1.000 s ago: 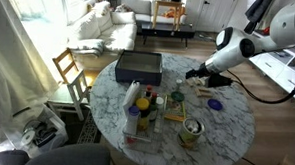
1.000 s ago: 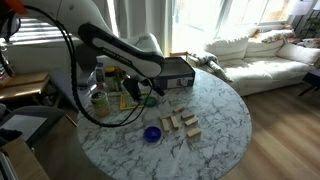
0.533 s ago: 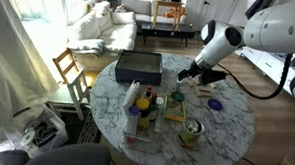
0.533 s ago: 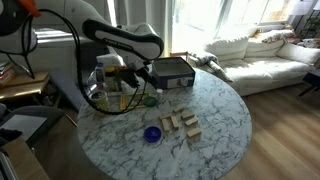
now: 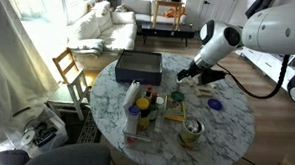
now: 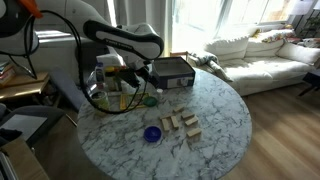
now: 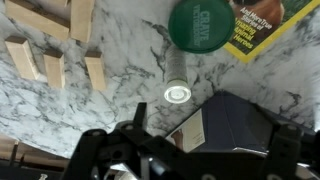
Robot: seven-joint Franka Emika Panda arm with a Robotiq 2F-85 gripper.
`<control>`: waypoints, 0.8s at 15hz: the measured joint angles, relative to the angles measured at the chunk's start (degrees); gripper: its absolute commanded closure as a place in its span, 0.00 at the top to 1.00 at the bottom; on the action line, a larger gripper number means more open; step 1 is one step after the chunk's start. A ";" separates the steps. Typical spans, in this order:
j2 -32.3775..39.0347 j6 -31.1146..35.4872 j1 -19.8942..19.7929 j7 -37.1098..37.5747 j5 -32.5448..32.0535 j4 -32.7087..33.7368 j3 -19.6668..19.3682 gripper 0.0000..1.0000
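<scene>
Open gripper point(image 5: 186, 74) above marble counter point(image 5: 231, 128), jaws spread wide, nothing held, nothing touched. Hangs just beside the dark box point(image 5: 138, 64), low over the counter, in both exterior views.

Straight below in wrist view: small clear vial point(image 7: 177, 80) with pale cap, just beside a corner of the dark box, on bare marble, clear of the jaws. Upright or tilted: cannot tell.

Past the vial, away from the dark box: round green lid point(image 7: 202, 22), against a yellow-green packet point(image 7: 268, 25); resting on it or only overlapping, cannot tell.

Wooden blocks point(image 7: 55, 50) in a loose row, farther from the dark box than the vial, flat on the marble.

Blue dish point(image 6: 152, 133) well apart from the dark box, beyond the blocks, alone on the counter.
</scene>
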 measured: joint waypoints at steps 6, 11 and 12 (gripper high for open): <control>3.87 7.22 -3.28 0.09 -0.13 6.36 1.23 1.00; 9.38 15.93 -6.72 0.16 0.26 15.61 0.60 1.00; 10.39 16.34 -7.11 0.16 0.63 16.99 0.35 1.00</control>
